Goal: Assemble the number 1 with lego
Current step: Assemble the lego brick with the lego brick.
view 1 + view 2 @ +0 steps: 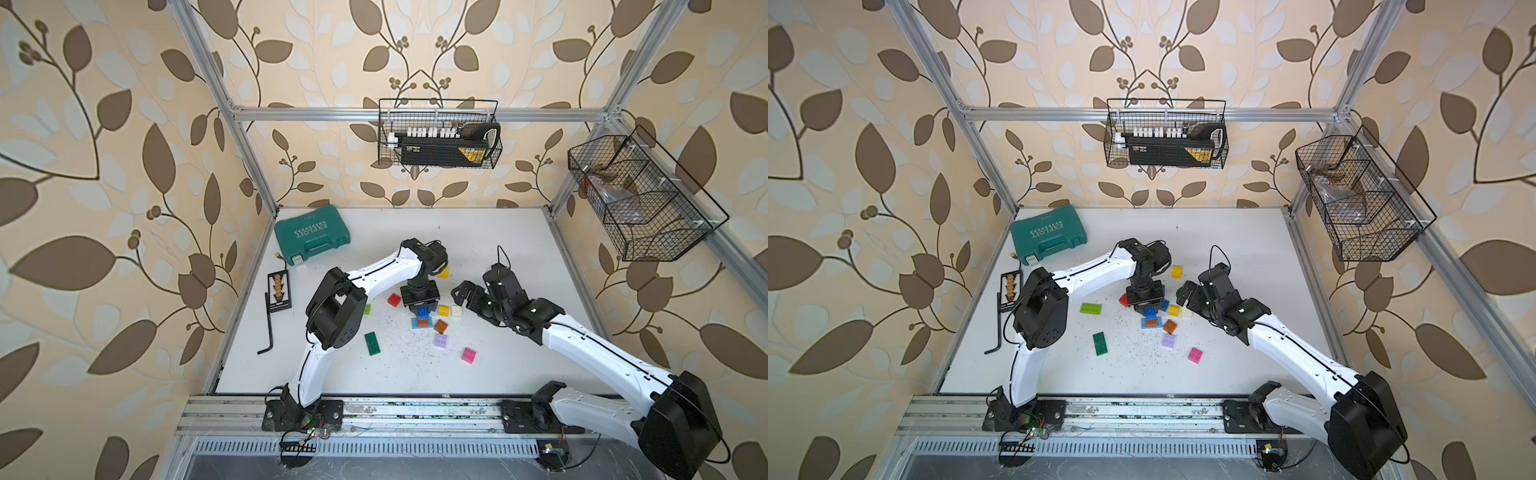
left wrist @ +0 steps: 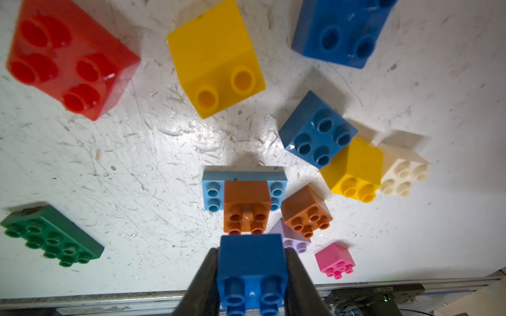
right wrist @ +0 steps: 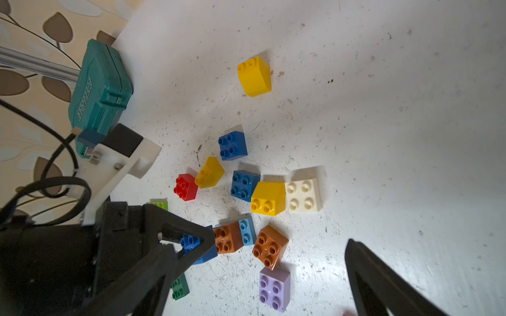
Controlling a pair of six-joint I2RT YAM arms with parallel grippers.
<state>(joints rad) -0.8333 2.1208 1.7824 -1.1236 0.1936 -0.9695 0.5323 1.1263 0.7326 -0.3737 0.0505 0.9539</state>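
Observation:
My left gripper (image 2: 252, 253) is shut on a blue square lego brick (image 2: 252, 273), studs toward the camera, hanging just above a brown brick (image 2: 246, 202) that sits on a light-blue plate (image 2: 212, 191). In a top view the left gripper (image 1: 422, 309) is at the table's middle. Loose lego lies around it: red (image 1: 394, 299), yellow (image 1: 443, 310), white (image 1: 456, 311), brown (image 1: 441, 326), lilac (image 1: 440, 340), pink (image 1: 468, 354), dark green (image 1: 372, 343), lime (image 1: 1091, 308). My right gripper (image 1: 459, 297) stands open and empty just right of the white brick.
A teal tool case (image 1: 311, 235) lies at the back left. A black bit holder (image 1: 279, 291) and an Allen key (image 1: 268, 328) lie along the left edge. Wire baskets (image 1: 439, 133) (image 1: 640, 199) hang on the walls. A lone yellow brick (image 1: 444, 273) lies behind the left wrist.

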